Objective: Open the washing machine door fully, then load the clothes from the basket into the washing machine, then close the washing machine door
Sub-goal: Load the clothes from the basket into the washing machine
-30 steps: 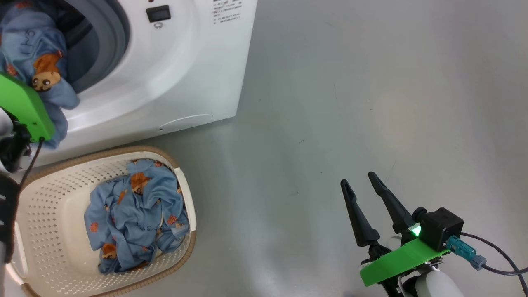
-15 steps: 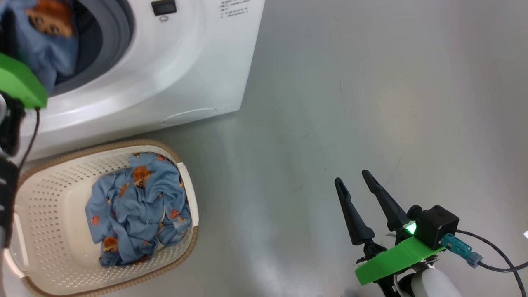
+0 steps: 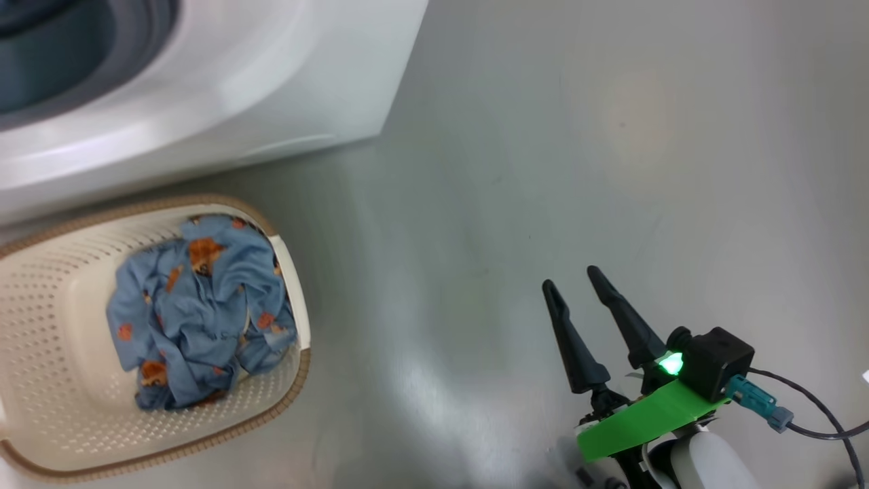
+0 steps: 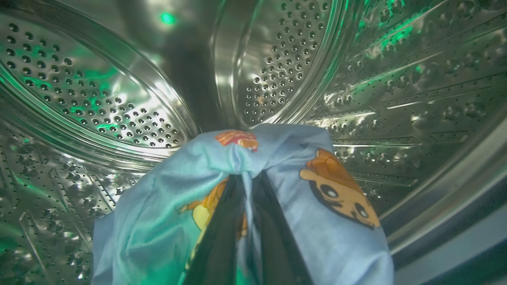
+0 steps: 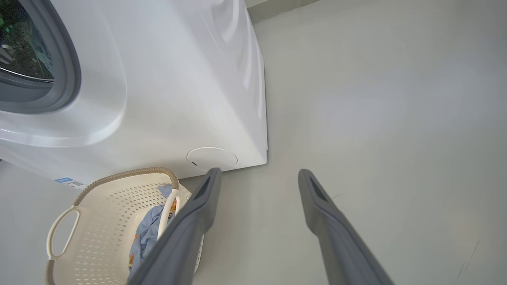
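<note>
1. The loading step is in hand. The left gripper [image 4: 248,179] is deep inside the steel drum [image 4: 119,99] of the washing machine [image 3: 271,81], its two fingers pinched almost shut on a light blue garment [image 4: 336,221].
2. That garment drapes over both fingers and hangs down either side of them. It looks to be held up off the drum wall, though I cannot tell whether its lower folds touch.
3. The right gripper [image 3: 571,277] hovers over the bare floor [image 3: 543,136], well apart from the basket [image 3: 41,299]. Its jaws are spread wide and have nothing in them.
4. The basket sits on the floor just beside the washer's lower front edge. The rest of the clothes [image 3: 197,312] lie crumpled toward its right end, against the wall by the white handle.
5. By my reckoning, the next move is a release. The left fingers need to part well, since the cloth wraps round them and could cling.
6. Drawing the arm out calls for care, so that no sleeve trails back over the grey gasket [image 5: 67,79].
7. After that, I'd judge another trip to the basket is needed. Closing the washing machine door comes only once the basket is emptied.
</note>
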`<state>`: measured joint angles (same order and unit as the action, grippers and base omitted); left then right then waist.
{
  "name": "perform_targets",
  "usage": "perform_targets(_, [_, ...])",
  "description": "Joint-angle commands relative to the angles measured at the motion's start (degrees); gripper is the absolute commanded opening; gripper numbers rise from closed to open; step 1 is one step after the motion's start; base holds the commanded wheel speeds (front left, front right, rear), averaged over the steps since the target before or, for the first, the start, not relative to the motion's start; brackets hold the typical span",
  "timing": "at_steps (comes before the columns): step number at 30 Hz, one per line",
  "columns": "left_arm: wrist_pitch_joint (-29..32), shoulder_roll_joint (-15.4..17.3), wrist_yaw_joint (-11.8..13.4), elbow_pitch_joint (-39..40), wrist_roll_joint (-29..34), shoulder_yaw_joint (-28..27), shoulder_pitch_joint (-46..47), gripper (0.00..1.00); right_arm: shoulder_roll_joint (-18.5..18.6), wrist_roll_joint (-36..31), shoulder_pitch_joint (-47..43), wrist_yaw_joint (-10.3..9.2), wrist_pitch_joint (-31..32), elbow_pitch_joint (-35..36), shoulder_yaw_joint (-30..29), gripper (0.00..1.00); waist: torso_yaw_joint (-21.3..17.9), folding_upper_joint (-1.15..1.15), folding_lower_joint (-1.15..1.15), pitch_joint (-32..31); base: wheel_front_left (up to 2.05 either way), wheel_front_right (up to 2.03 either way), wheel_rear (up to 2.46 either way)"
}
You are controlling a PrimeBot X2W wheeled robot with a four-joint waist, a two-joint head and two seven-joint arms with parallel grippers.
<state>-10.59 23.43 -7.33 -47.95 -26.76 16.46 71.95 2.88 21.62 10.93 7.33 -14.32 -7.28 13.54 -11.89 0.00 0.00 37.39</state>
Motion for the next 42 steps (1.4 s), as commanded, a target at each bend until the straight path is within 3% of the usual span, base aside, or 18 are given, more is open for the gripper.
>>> perform_targets(1, [-0.32, 3.25, -0.13, 1.66, -0.97, -0.59, 1.57, 0.00, -0.01, 0.49, -0.04, 0.16, -0.68, 1.27, 1.71, 1.00, -0.47, 0.00, 0.00, 2.75, 0.00, 0.00, 0.00])
perform_targets(14, [-4.34, 8.61, -0.15, 9.15, -4.10, 1.24, 9.82, 0.00, -0.01, 0.69, 1.52, 0.16, -0.68, 2.42, 3.82, 1.00, -1.91, 0.00, 0.00, 9.77, 0.00, 0.00, 0.00])
perform_targets(34, [1.89, 8.90, -0.15, -0.97, -8.27, 7.20, 14.61, 0.00, -0.01, 1.47, 1.51, 0.16, -0.68, 1.64, 5.01, 1.00, -2.43, 0.00, 0.00, 10.97, 0.00, 0.00, 0.00])
perform_targets(35, [1.56, 8.93, -0.15, -1.40, -8.35, 7.17, 14.63, 0.72, -0.01, 1.50, 1.60, 0.16, -0.68, 1.60, 5.05, 1.00, -2.37, 0.00, 0.00, 10.98, 0.00, 0.00, 0.00])
perform_targets(36, [1.34, 8.88, -0.15, -1.82, -8.37, 7.24, 14.66, 1.00, -0.01, 1.52, 1.70, 0.16, -0.68, 1.56, 5.04, 1.00, -2.31, 0.00, 0.00, 10.99, 0.00, 0.00, 0.00])
perform_targets(42, [-0.16, 8.07, -0.15, -3.65, -8.69, 7.84, 14.66, 1.00, -0.01, 1.20, 2.18, 0.16, -0.68, 1.24, 4.37, 1.00, -1.55, 0.00, 0.00, 10.57, 0.00, 0.00, 0.00])
